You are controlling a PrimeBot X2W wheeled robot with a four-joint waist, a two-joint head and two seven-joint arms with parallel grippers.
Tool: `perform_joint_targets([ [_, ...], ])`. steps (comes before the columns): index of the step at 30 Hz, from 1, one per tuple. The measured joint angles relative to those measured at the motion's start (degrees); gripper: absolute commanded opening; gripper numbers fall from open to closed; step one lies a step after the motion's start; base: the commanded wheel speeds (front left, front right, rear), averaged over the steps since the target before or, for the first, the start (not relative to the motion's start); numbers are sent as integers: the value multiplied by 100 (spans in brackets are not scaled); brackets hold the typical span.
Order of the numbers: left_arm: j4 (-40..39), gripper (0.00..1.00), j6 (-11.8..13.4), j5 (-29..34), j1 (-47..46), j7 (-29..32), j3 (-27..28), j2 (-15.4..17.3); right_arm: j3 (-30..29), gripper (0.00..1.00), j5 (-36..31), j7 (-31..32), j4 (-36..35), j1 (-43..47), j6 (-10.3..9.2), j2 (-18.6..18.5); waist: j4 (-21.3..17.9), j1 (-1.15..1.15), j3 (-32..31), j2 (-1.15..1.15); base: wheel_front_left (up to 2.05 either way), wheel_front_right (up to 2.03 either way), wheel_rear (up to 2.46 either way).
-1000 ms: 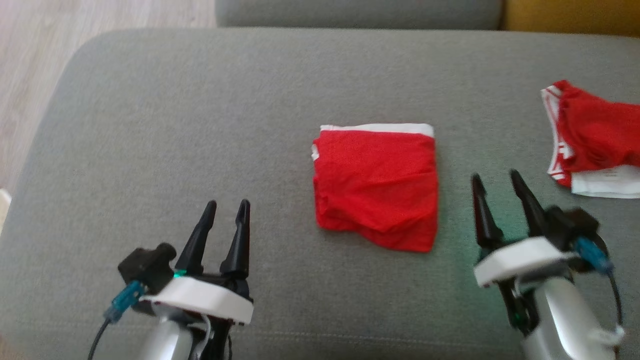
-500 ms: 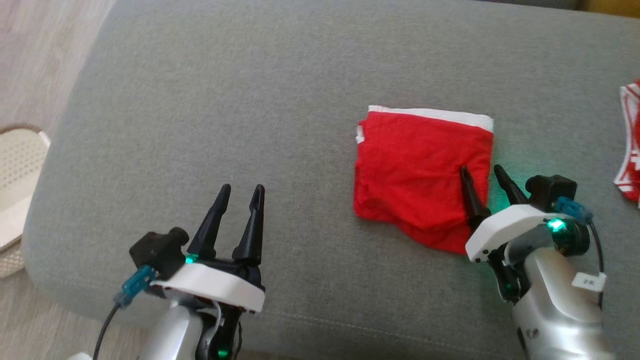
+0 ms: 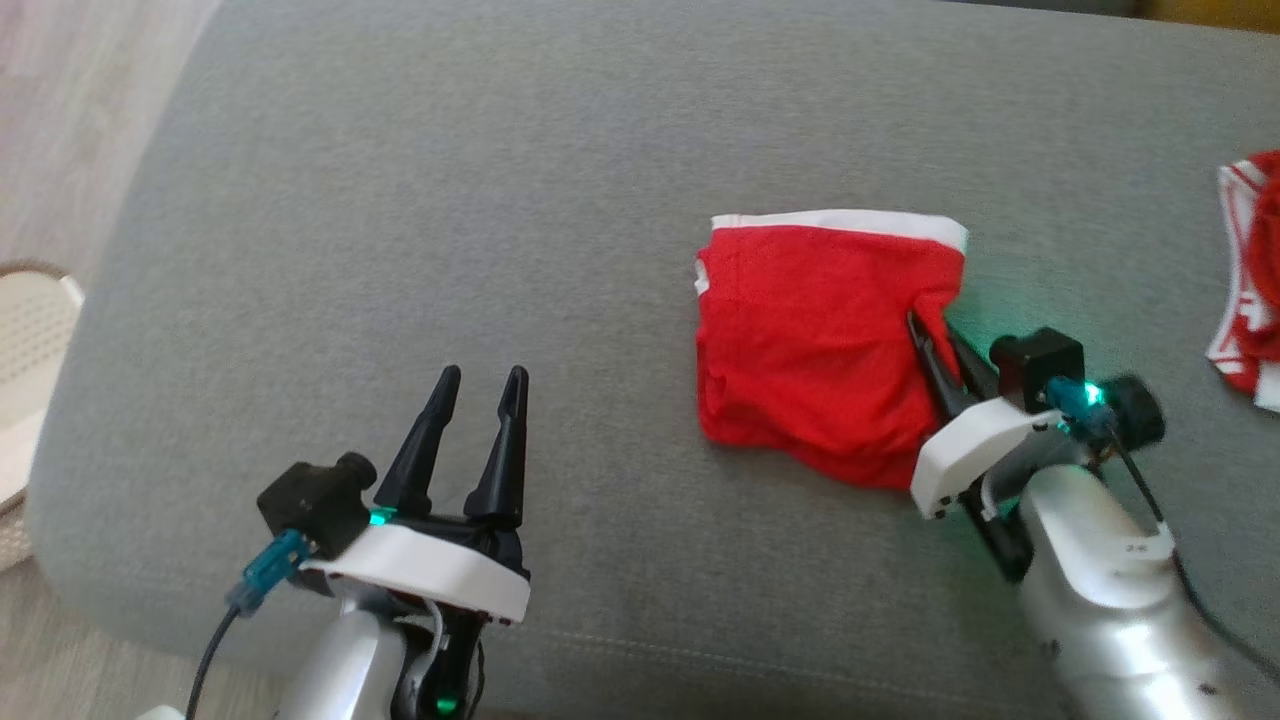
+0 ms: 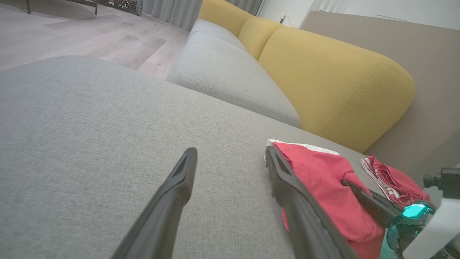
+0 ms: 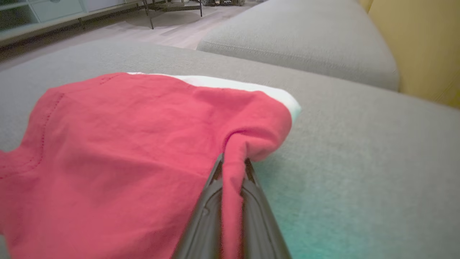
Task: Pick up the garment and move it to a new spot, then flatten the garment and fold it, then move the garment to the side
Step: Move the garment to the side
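Shows a garment (image 3: 810, 360) of matt red cloth with a smooth white band, a cushion (image 3: 500, 200) of coarse matt grey weave, the left gripper (image 3: 483, 373) with matt black plastic fingers, and a perforated cream plastic basket (image 3: 35, 335).

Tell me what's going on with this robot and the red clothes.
The right gripper is shut on a pinch of fabric at the right edge of the folded red garment, which lies on the grey cushion. The left gripper is open over bare cushion, clear of the cloth. A second red garment lies crumpled farther right, untouched.
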Motion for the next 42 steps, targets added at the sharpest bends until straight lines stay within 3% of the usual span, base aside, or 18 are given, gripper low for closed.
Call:
perform_joint_targets([
  [5, -23, 100, -7, 10, -35, 0, 1, 0, 511, 0, -576, -115, -254, -221, 0, -491, -283, 0, -24, 0, 0, 0, 0],
  [9, -59, 100, -18, 47, -201, 0, 0, 0, 927, 0, -661, -125, -514, -490, 0, -1061, -560, 0, 8, 0, 0, 0, 0],
  [10, -59, 100, -18, 47, -201, 0, 0, 0, 927, 0, -661, -125, -514, -490, 0, -1061, -560, 0, 8, 0, 0, 0, 0],
  [11, -80, 100, -48, 98, -293, -1, -3, -1, 1185, 0, -651, -8, -656, -697, 0, -1418, -707, 0, 54, 0, 0, 0, 0],
  [18, -110, 100, -136, 304, -776, -2, -7, -7, 2001, 0, -23, 499, -1056, -1671, 0, -2664, -1135, 0, 461, 0, 0, 0, 0],
  [24, -112, 100, -218, 369, -1291, -4, -43, -24, 2241, 0, 542, 925, -1078, -2363, 0, -3478, -1378, 0, 976, 0, 0, 0, 0],
  [29, -113, 100, -267, 449, -1532, -5, -48, -26, 2258, 0, 850, 1277, -1069, -2629, 0, -3740, -1524, 0, 1354, 0, 0, 0, 0],
  [39, -51, 100, -316, 460, -1646, -5, -25, -27, 1991, 0, 1067, 1936, -916, -2732, 0, -3754, -1613, 0, 1669, 0, 0, 0, 0],
  [40, -49, 100, -316, 460, -1653, -5, -14, -27, 1945, 23, 1067, 1953, -921, -2731, 0, -3752, -1607, 0, 1666, 0, 0, 0, 0],
  [41, -44, 100, -316, 460, -1653, -5, -7, -27, 1885, 94, 1069, 1982, -915, -2727, 0, -3738, -1603, 0, 1660, 0, 0, 0, 0],
  [42, -36, 100, -316, 459, -1653, -5, -3, -27, 1796, 100, 1069, 1981, -911, -2711, 0, -3712, -1598, 0, 1648, 0, 0, 0, 0],
])
